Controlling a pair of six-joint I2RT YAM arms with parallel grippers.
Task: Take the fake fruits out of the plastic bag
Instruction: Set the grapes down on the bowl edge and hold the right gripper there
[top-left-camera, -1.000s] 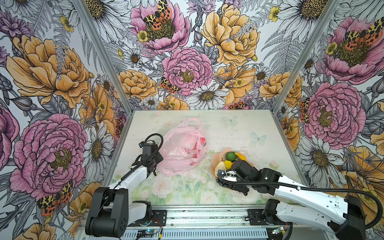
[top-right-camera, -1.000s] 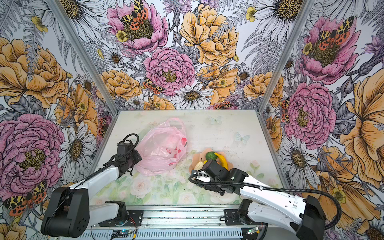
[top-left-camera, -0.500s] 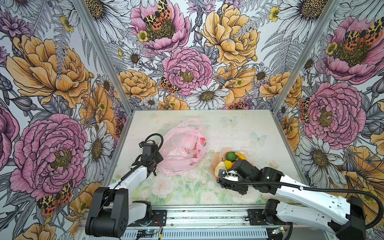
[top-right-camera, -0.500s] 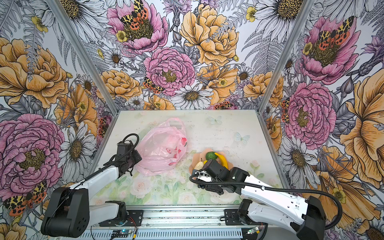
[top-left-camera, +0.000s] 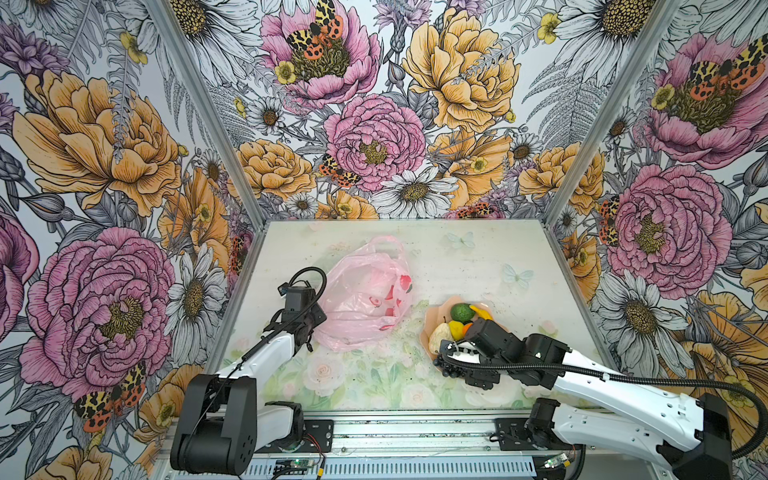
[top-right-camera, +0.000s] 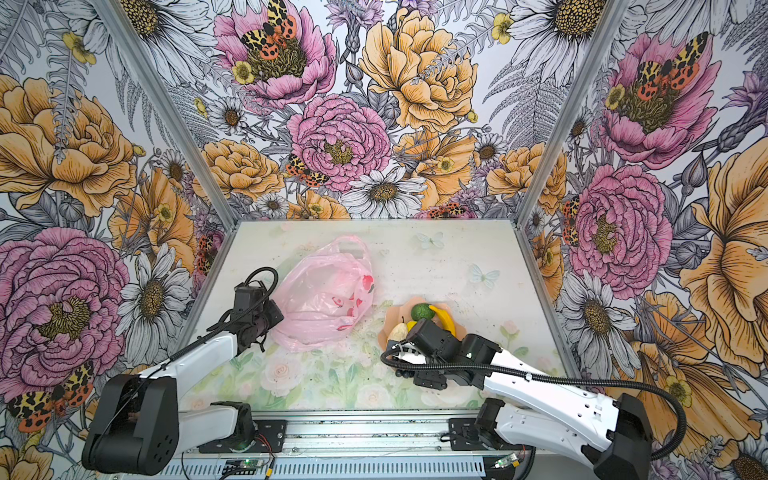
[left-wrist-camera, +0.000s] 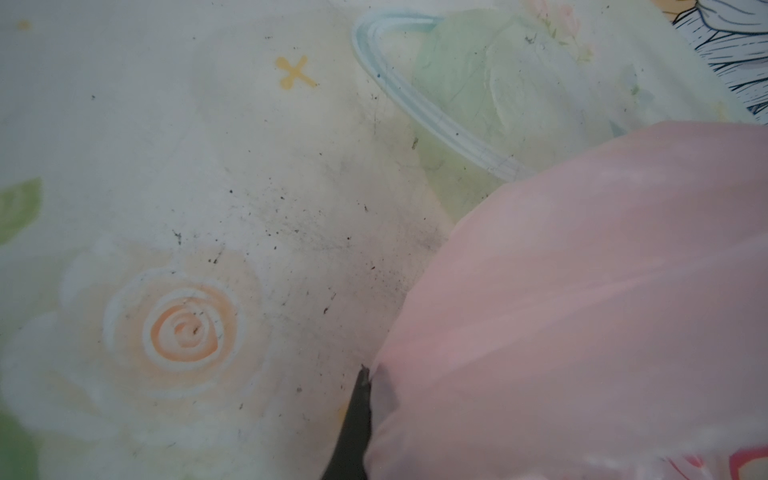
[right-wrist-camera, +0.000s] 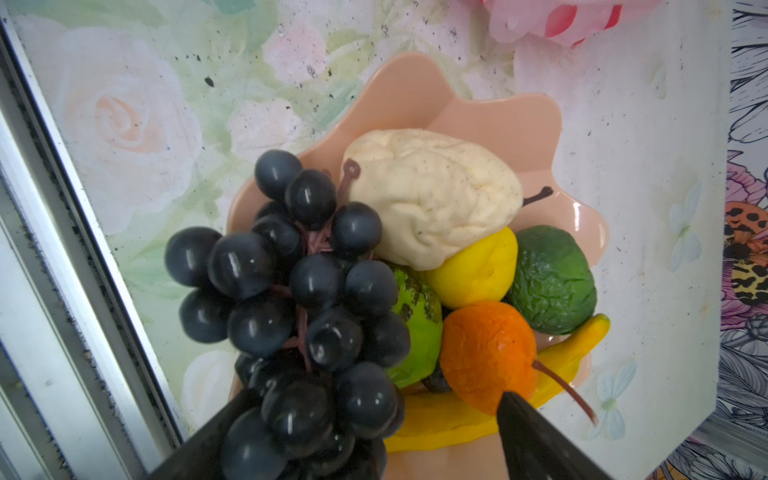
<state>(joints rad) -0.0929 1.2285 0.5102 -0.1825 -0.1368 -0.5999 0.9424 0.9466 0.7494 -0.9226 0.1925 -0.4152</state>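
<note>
The pink plastic bag (top-left-camera: 361, 303) (top-right-camera: 320, 307) lies crumpled at mid-table. My left gripper (top-left-camera: 311, 334) (left-wrist-camera: 370, 378) is shut on the bag's left edge, with one finger showing through the film. The fake fruits lie piled in a peach dish (right-wrist-camera: 498, 116): pear (right-wrist-camera: 432, 195), lemon (right-wrist-camera: 473, 270), avocado (right-wrist-camera: 552, 278), orange (right-wrist-camera: 486, 353), bumpy green fruit (right-wrist-camera: 415, 324) and banana (right-wrist-camera: 573, 345). The grape bunch (right-wrist-camera: 299, 291) (top-left-camera: 445, 368) hangs over the dish's near rim. My right gripper (right-wrist-camera: 374, 399) (top-left-camera: 449, 353) stands open around it, and the bunch rests against one finger.
The dish (top-left-camera: 432, 318) sits right of the bag, close to the table's front. A metal rail (right-wrist-camera: 83, 257) runs along the front edge just beside the grapes. Flowered walls close in the left, back and right sides.
My right gripper's jaws have widened around the grape bunch over the dish's near rim. The left arm and the bag have not moved.
</note>
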